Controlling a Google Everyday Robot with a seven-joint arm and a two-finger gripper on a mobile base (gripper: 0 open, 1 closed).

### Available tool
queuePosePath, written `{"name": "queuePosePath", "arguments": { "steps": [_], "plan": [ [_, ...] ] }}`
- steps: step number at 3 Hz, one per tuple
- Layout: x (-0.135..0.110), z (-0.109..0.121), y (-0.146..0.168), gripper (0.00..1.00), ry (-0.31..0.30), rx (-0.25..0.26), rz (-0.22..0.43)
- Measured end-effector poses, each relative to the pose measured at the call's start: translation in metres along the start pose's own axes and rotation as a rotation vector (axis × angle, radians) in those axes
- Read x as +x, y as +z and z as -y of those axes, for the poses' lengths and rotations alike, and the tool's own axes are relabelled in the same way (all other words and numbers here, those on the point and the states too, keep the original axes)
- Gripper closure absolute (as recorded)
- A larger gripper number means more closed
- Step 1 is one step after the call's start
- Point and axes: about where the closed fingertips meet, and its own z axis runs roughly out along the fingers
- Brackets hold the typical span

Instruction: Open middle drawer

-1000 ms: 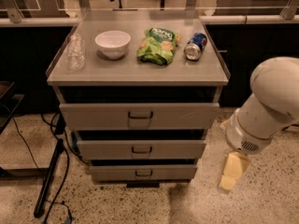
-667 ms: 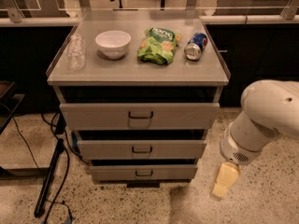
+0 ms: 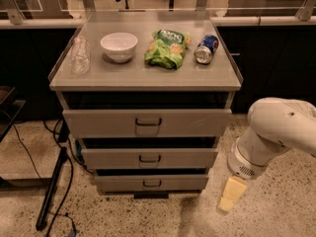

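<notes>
Just the one camera view. Hard to make out much of the gripper (image 3: 229, 197), only a pale yellowish block low down beneath the white arm (image 3: 276, 132), so can't tell if wide or narrow. Arm cut off at the right edge. Can't see inside any drawer, only dark gaps above the fronts. Compared with a moment ago: dropped lower and slid a bit left, nearer the cabinet (image 3: 143, 78). Middle drawer (image 3: 113, 158) up and left of the gripper, clearly apart, untouched. Bottom drawer (image 3: 118, 182) straight left, top drawer (image 3: 98, 122) higher still. Way up and left on top: white bowl (image 3: 119, 46), nothing but white visible inside; green chip bag (image 3: 167, 48); can (image 3: 206, 49) on its side; clear bottle (image 3: 80, 56).
</notes>
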Motion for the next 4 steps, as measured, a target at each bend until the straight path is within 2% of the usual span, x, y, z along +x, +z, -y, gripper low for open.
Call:
{"name": "queuePosePath", "arguments": {
  "steps": [1, 2, 3, 4],
  "plan": [
    [0.001, -0.004, 0.015, 0.00, -0.004, -0.024, 0.007],
    [-0.013, 0.001, 0.044, 0.00, -0.027, -0.044, 0.042],
    [-0.044, 0.022, 0.087, 0.00, -0.064, -0.078, 0.099],
    [-0.044, 0.022, 0.088, 0.00, -0.063, -0.082, 0.099]
  ]
}}
